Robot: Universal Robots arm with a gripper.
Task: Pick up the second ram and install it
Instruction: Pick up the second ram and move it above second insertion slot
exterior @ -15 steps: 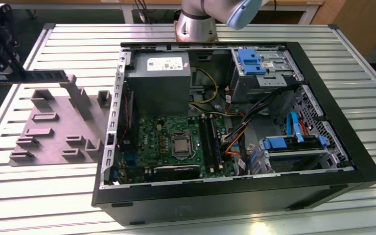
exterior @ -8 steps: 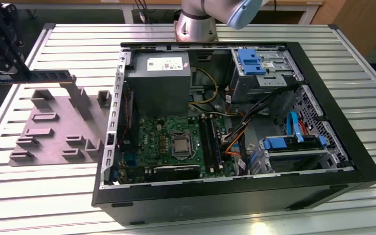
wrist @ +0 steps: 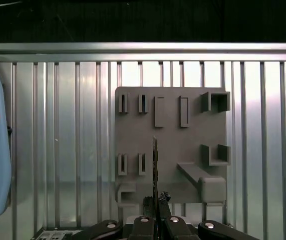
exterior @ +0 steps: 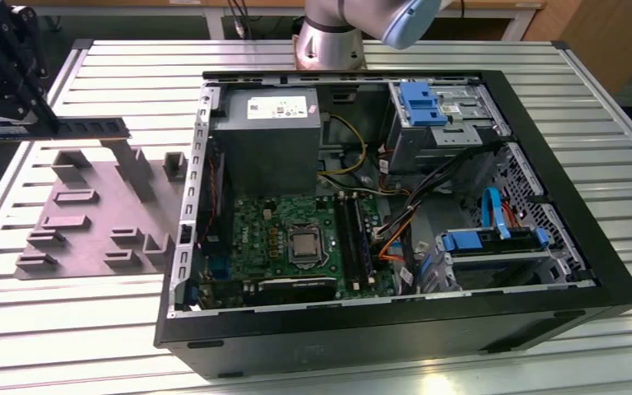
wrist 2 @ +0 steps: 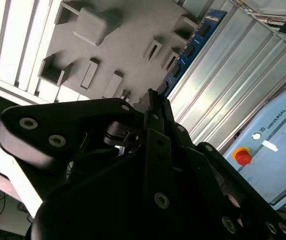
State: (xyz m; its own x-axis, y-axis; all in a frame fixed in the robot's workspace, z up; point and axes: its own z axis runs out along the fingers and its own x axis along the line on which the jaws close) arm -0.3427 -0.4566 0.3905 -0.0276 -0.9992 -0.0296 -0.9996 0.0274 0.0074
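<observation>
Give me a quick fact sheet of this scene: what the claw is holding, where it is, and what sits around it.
gripper: shut on the second ram
ram position: held level over the fixture plate
fixture plate: grey, on the table, at the exterior view's left of the computer case
computer case: lying open, motherboard facing up
table: slatted metal

The end effector grips the second ram.
</observation>
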